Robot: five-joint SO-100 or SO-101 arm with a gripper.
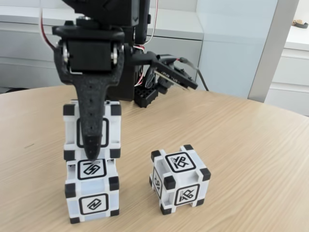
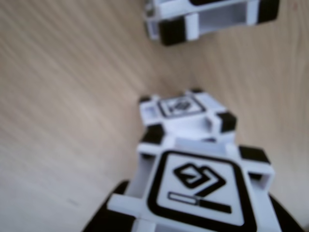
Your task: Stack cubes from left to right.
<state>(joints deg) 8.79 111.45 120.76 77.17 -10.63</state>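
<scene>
The jaws are closed on a white cube [image 1: 91, 129] with black corners, one black finger [image 1: 91, 125] running down across its front face in the fixed view. In the wrist view the held cube [image 2: 200, 188] sits between the dark jaw parts at the bottom edge, its framed symbol facing the camera. It hangs just behind and above a second cube [image 1: 91, 189] that stands on the wooden bench [image 1: 251, 159]; whether the two touch cannot be told. The wrist view shows that lower cube [image 2: 186, 113] just beyond the held one. A third cube [image 1: 179, 179] stands apart to the right in the fixed view, turned at an angle. The arm comes down steeply from above, its wrist block over the held cube.
</scene>
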